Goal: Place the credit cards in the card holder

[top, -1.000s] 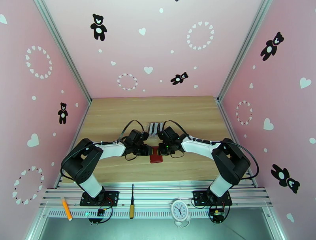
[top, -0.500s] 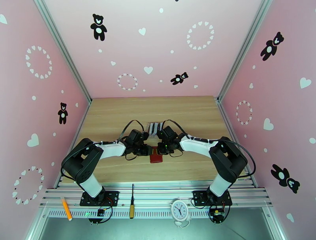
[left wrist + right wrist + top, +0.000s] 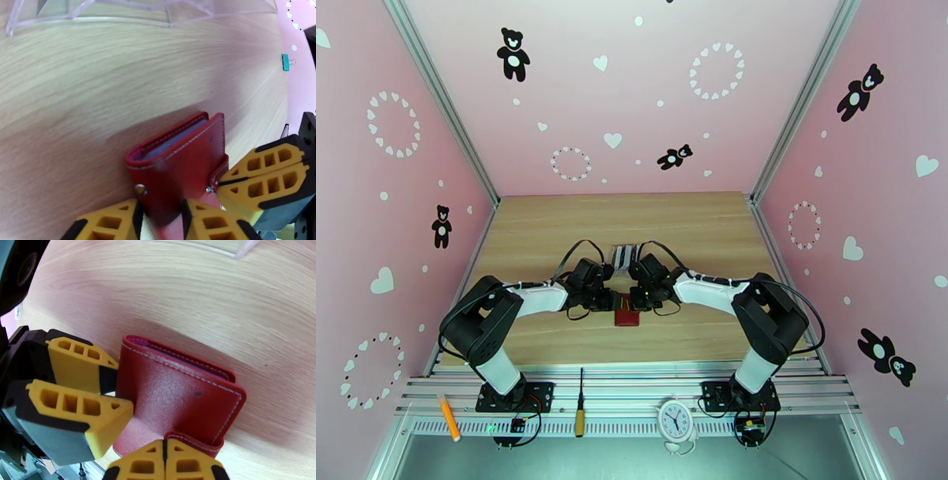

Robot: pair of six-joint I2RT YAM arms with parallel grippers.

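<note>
Small dark-red leather-look card holder [image 3: 627,317], white stitching, metal snap studs; folded nearly shut, grey pockets peeking from open edge; rests on wooden table [image 3: 553,237], near centre.

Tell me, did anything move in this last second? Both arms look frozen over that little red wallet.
The right arm edged slightly left, toward the other arm, and now covers more of the red card holder. Its jaws stay shut on the holder's snap tab; nothing was let go. The left arm, its jaws clamped on the holder's cover, and the clear rack behind stayed put.
</note>
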